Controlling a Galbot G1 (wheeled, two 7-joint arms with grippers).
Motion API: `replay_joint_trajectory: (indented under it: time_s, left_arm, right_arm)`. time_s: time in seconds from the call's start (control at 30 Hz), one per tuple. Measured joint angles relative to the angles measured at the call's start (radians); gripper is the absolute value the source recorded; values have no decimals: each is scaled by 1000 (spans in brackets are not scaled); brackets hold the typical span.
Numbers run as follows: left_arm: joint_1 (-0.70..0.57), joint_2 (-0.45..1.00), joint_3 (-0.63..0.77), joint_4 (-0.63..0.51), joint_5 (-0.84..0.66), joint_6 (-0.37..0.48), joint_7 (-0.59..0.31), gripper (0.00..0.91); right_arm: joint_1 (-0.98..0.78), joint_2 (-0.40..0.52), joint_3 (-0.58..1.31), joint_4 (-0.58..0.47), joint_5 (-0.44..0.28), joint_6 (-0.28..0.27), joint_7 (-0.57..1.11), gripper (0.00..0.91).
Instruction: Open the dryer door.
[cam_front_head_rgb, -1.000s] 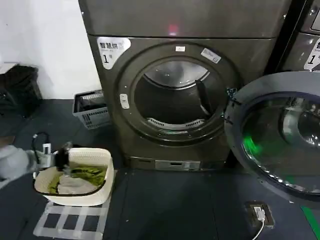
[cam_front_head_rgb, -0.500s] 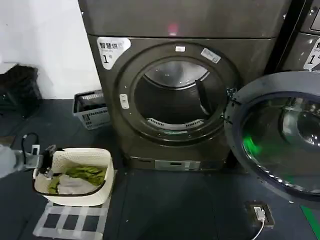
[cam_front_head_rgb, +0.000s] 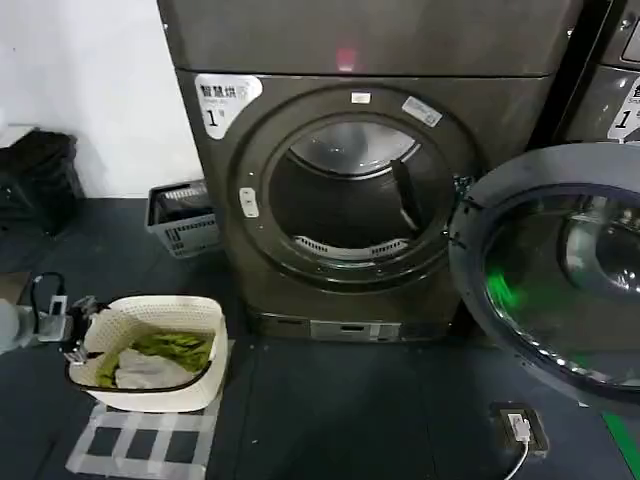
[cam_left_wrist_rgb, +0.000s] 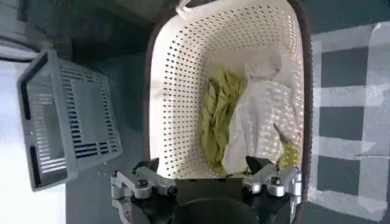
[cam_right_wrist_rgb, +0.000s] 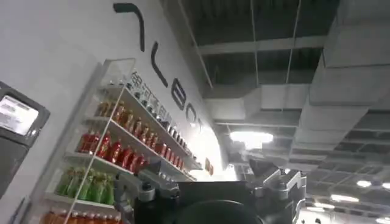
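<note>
- Door (cam_front_head_rgb: 560, 280) already swung fully open at right of frame, drum of dryer (cam_front_head_rgb: 350, 195) exposed at centre — opening step judged done.
- Left gripper (cam_front_head_rgb: 72, 330) at lower left by basket (cam_front_head_rgb: 195, 375) rim, jaws released, holding nothing.
- Right gripper (cam_right_wrist_rgb: 213, 192) raised toward ceiling, jaws released, idle.
- Next: probably only retreat — bare floor before dryer, door edge crowding the right.

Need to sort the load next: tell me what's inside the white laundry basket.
The white laundry basket holds a crumpled green cloth beside a white cloth. Whatever lies under them is covered. The left tool hovers open over the rim.
</note>
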Motion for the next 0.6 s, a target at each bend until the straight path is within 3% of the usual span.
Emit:
replay_joint_trajectory:
  time_s: [0.6]
  left_arm:
    - [0,42,2,-1,31,-50,21,907]
  right_arm:
    - [7,2,-10,1,-10,2,-5,907]
